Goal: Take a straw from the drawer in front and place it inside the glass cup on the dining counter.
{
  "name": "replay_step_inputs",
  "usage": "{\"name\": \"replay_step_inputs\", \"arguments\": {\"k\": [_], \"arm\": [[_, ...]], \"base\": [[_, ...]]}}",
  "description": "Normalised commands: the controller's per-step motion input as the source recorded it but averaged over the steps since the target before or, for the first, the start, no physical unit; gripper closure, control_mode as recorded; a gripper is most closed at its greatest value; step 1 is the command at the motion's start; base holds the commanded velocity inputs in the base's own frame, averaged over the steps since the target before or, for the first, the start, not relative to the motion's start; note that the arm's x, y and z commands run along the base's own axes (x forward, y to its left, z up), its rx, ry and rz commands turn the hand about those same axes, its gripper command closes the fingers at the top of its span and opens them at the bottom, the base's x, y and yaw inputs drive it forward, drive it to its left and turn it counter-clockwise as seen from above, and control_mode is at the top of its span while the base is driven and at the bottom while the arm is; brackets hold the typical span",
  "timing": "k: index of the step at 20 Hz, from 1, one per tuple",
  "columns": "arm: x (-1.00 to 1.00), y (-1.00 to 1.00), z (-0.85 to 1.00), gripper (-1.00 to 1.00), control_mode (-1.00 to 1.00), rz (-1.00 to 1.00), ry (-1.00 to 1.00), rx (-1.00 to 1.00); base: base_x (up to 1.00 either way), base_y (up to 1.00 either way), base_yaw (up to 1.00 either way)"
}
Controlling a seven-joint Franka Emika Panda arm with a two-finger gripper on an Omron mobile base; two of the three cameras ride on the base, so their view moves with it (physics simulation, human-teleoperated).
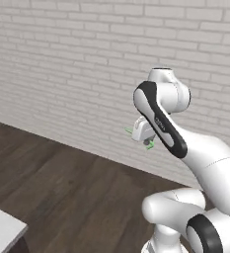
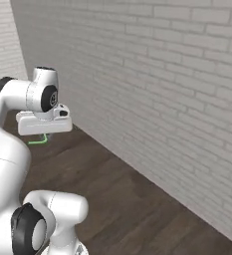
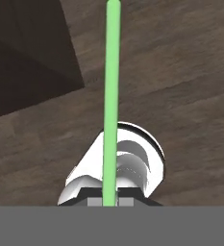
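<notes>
My gripper (image 1: 142,133) is shut on the thin bright green straw (image 1: 149,145), held high above the dark wood floor. From the right base view the gripper (image 2: 43,130) hangs under the white hand, with the straw (image 2: 38,141) poking out below it. In the hand view the straw (image 3: 111,96) runs straight up from between my fingertips (image 3: 111,202) to the top edge. The drawer and the glass cup are out of view.
A pale brick wall (image 1: 87,59) stands close ahead, above a dark wood floor (image 1: 77,197). A white-topped counter corner (image 1: 0,230) juts in at the lower left; I cannot tell whether it is the dining counter. A dark block (image 3: 31,62) lies at the upper left in the hand view.
</notes>
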Motion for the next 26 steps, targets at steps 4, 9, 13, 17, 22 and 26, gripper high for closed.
{"name": "replay_step_inputs", "arguments": {"k": [4,9,13,17,22,26], "arm": [[0.0,0.0,0.0,1.0,1.0,0.0,0.0,0.0],[0.0,0.0,0.0,1.0,1.0,0.0,0.0,0.0],[0.0,0.0,0.0,1.0,1.0,0.0,0.0,0.0],[0.0,0.0,0.0,1.0,1.0,0.0,0.0,0.0],[0.0,0.0,0.0,1.0,1.0,0.0,0.0,0.0],[0.0,0.0,0.0,1.0,1.0,0.0,0.0,0.0]], "base": [[1.0,-0.42,0.49],[1.0,-0.46,0.51],[1.0,-0.34,0.46],[1.0,-0.26,0.44],[1.0,-0.25,0.43],[1.0,-0.22,0.43]]}}
